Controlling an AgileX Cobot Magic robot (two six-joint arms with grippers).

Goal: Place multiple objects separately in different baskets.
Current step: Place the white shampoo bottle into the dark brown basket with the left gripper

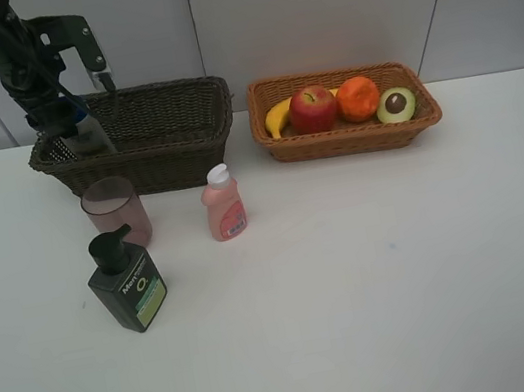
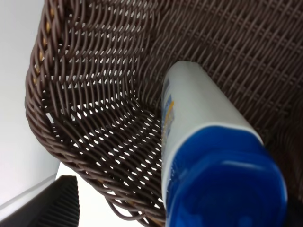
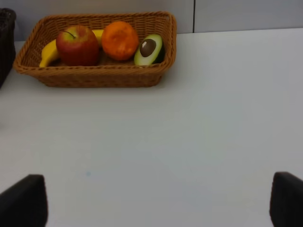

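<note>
The white blue-capped shampoo bottle leans inside the left end of the dark brown basket. My left gripper hangs over it, open; one finger stands apart from the bottle. The light tan basket holds the banana, apple, orange and avocado half. On the table in front of the dark basket stand the pink cup, dark pump bottle and small pink bottle. My right gripper is open above bare table.
The white table runs wide to the front and right of the baskets. A pale wall stands close behind both baskets. The right arm is outside the exterior view.
</note>
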